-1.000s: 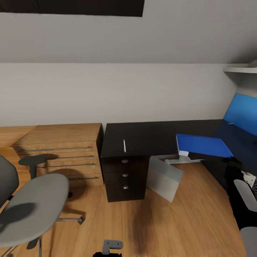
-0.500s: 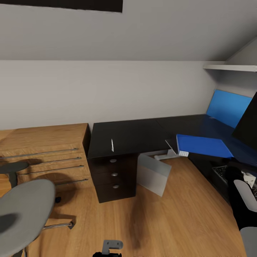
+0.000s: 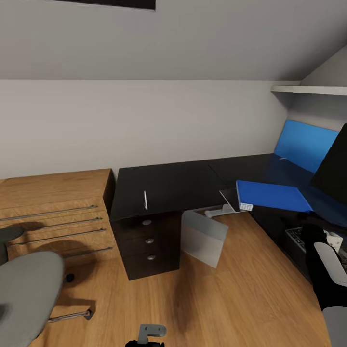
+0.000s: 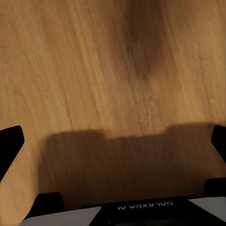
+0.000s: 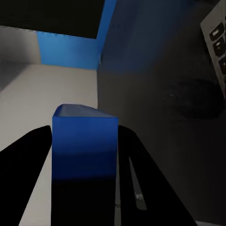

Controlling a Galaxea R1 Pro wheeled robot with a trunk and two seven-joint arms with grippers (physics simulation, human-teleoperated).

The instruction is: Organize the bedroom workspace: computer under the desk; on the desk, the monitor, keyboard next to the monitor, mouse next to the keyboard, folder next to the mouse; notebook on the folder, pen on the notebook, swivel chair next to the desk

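Note:
My right gripper [image 5: 84, 188] is shut on the bright blue folder [image 3: 272, 196], holding it level over the inner corner of the black desk [image 3: 183, 183]. The folder [image 5: 84, 146] stands between my fingers. A white pen [image 3: 145, 199] lies on the desk's left wing. The black monitor [image 3: 333, 166] stands at the right, with the keyboard [image 3: 295, 236] in front of it. The keyboard [image 5: 216, 42] and the dark mouse [image 5: 193, 99] lie on the desk. The grey computer [image 3: 202, 237] stands tilted under the desk. The swivel chair [image 3: 24, 294] is at the lower left. My left gripper [image 4: 114, 141] is open over the floor. The notebook is on the desk, partly hidden behind the folder.
A wooden drawer chest [image 3: 53, 212] stands left of the desk. A dark cabinet with round knobs [image 3: 149, 243] sits under the desk's left end. The blue back panel [image 3: 301, 144] and a white shelf [image 3: 308, 90] are at the far right. Wooden floor [image 3: 231, 289] lies ahead.
The head view has swung to the right, so chest, chair and desk shifted left in the picture and the monitor came into view. The folder stays in my right gripper.

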